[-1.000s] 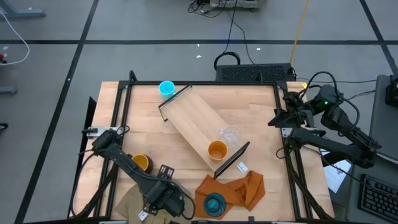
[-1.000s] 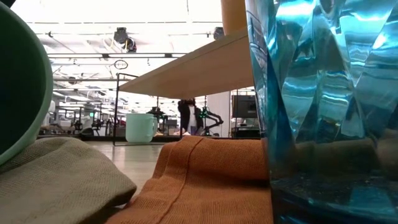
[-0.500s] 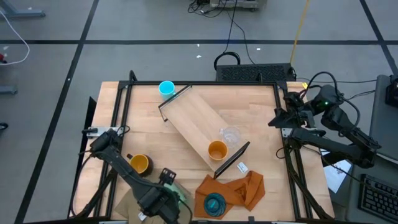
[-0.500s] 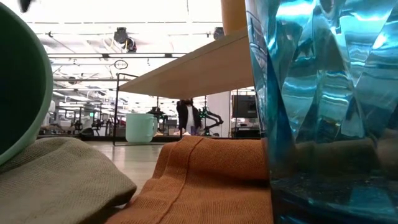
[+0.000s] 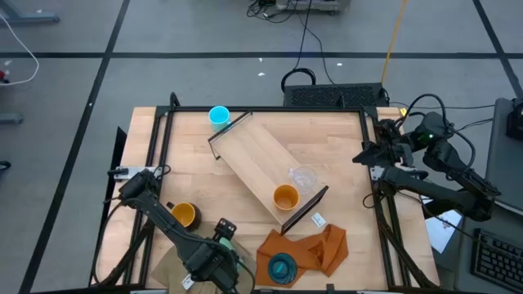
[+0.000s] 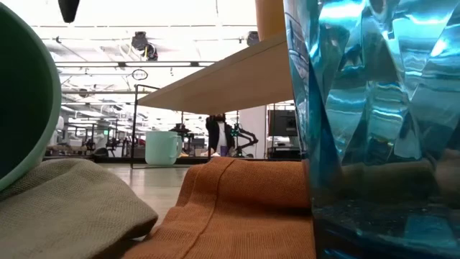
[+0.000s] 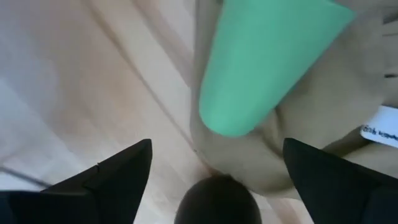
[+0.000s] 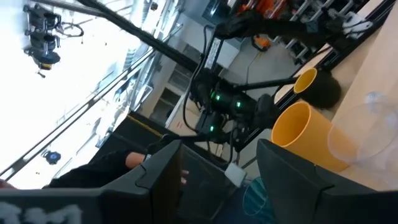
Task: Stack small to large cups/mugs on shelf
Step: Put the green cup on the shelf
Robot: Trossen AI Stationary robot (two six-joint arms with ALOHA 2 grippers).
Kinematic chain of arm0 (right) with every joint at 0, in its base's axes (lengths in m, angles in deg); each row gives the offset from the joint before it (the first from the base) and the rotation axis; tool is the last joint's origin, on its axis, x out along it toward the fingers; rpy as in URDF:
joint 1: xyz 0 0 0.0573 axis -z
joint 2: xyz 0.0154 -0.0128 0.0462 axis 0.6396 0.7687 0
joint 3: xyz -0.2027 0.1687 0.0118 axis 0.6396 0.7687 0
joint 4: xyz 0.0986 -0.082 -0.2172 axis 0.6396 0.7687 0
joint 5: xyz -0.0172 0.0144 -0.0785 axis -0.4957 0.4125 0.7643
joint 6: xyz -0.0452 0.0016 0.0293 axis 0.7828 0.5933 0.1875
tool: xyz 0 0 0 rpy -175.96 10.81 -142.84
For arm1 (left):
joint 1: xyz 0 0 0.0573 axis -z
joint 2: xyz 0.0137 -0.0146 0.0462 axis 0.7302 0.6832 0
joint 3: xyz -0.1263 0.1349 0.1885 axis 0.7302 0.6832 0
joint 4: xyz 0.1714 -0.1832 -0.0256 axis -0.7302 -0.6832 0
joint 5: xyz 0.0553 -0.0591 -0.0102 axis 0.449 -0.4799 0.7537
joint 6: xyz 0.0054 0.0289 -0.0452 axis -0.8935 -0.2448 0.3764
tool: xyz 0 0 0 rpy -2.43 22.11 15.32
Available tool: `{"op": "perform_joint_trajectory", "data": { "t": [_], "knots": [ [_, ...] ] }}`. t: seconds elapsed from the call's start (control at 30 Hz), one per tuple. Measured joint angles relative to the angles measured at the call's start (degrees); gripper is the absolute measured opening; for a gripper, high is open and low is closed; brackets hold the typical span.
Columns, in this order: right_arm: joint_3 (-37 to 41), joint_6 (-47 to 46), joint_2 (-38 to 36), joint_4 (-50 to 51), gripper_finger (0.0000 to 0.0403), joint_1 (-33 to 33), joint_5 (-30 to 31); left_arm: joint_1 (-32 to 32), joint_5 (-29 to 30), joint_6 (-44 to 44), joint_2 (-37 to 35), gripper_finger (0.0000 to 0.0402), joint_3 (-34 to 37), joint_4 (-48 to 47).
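Hanging over the near left part of the table, the left gripper (image 7: 211, 168) has its two dark fingers (image 7: 106, 180) spread wide and holds nothing. Just ahead of them the green cup (image 7: 267, 62) lies on its side on the tan cloth (image 7: 323, 118), free of both fingers. From above, that cup (image 5: 231, 247) shows as a small green edge beside the left wrist.

Right of it, the ribbed teal cup (image 5: 283, 268) stands on the orange cloth (image 5: 319, 245) at the near edge. The dark mug with the yellow-orange inside (image 5: 185, 214) sits on bare table at the left.

The shelf (image 5: 261, 167) lies slantwise across the middle of the table, a black wire bracket at each short end. On its near right end stand the orange cup (image 5: 285, 197) and, just beyond it, the clear tumbler (image 5: 304, 176). The light-blue mug (image 5: 218, 116) stands on the table just past the shelf's far left end.

The right gripper (image 8: 217, 168) waits at the table's right edge, fingers parted and empty.
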Motion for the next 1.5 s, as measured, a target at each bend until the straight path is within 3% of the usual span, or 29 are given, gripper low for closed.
{"op": "perform_joint_trajectory", "data": {
  "t": [0.17,0.37,0.97,1.5],
  "knots": [
    [0.0,-0.5,-1.2,0.0,0.0196,0.0,1.2,0.0,-3.9,-2.7,0.0,0.0397,1.4,1.2],
    [0.0,-1.8,-3.0,0.0,0.0196,0.0,2.4,-0.4,-0.8,-2.8,0.0,0.0377,2.5,2.7],
    [0.0,-7.3,-7.9,0.0,0.0196,0.0,4.2,-0.4,-3.1,-10.1,0.0,0.0388,14.0,10.7],
    [0.0,-7.5,-8.1,1.3,0.0196,0.0,5.4,-2.1,-3.6,-10.7,0.0,0.0385,14.2,20.5]
  ]
}}
